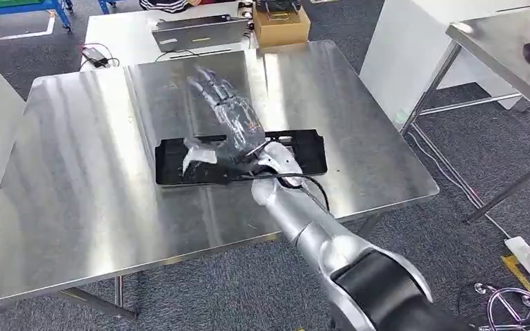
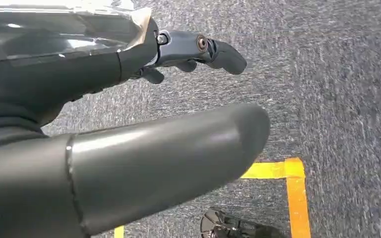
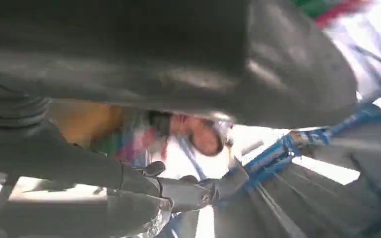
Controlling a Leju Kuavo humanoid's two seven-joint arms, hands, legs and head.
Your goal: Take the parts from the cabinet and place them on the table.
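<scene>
Reaching up from the lower right of the head view, the silver right arm [image 1: 331,241] crosses the near edge of the steel table [image 1: 76,172]. Its right hand [image 1: 231,117] hovers blurred above the middle of the frame, fingers stretched out and apart, with nothing in them. Under the wrist lies the black part [image 1: 303,155], a long flat tray-like piece set flat on the table just below center. It looks like thin moulded plastic: light, fairly stiff but likely to flex along its length, and smooth enough to slide on bare steel. I would take it by a long edge near the middle, or by both ends. The arm hides its central stretch, so any ribs or cut-outs there cannot be made out. In the left wrist view the left hand [image 2: 144,114] hangs over grey carpet [image 2: 337,89], thumb and a finger apart, empty. Beyond the table, at the top of the frame, sit a cardboard box [image 1: 281,26] and a laptop [image 1: 200,31].
</scene>
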